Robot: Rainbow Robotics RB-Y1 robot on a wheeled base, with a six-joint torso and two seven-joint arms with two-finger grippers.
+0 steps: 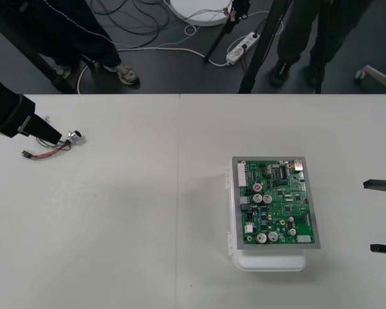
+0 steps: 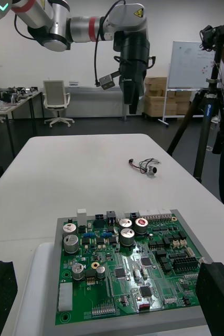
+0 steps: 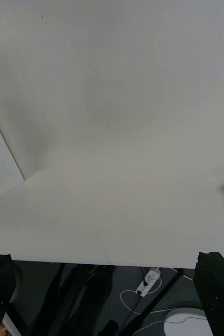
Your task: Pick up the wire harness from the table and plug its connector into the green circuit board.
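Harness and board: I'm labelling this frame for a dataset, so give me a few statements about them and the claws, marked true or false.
1. The harness lies on the table. True.
2. The right claw is open beside the board. True.
3. The harness is plugged into the board. False: it lies well apart from it, on the left arm's side.
4. The left claw is shut on the harness. False: it is open, above the harness.

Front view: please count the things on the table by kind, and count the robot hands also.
green circuit board: 1
white base: 1
wire harness: 1
robot hands: 2, left hand and right hand
Total: 5
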